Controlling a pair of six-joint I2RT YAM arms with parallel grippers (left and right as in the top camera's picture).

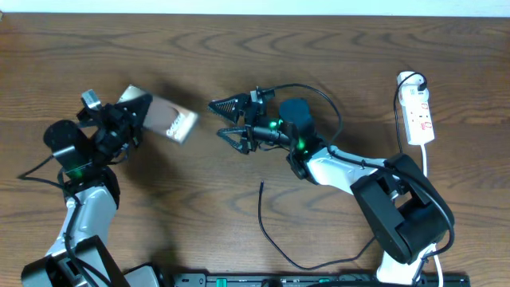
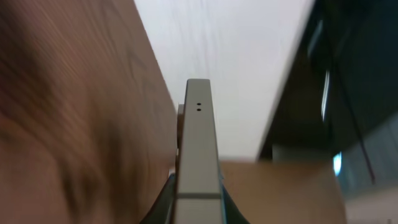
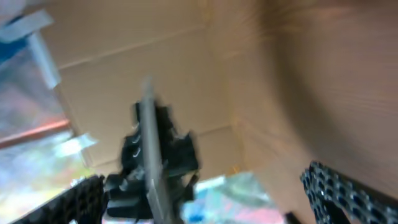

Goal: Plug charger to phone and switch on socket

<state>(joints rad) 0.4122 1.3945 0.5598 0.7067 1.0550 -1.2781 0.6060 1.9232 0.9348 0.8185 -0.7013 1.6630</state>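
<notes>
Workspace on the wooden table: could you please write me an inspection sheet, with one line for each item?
Surface: wooden table, brown, grain visible.
Job's things: phone held tilted, apparently lifted off the table; charger lies loose, its plug tip free, not in the phone; socket lies at the far right, switch state too small to tell.
Clutter: nothing seen.
Grippers: left gripper shut on the phone, fingers on its two faces; right gripper open, empty, facing the phone.
Cables: white cord runs from the socket towards the near edge.
Surroundings: pale wall beyond the table; the right wrist view is blurred.
</notes>
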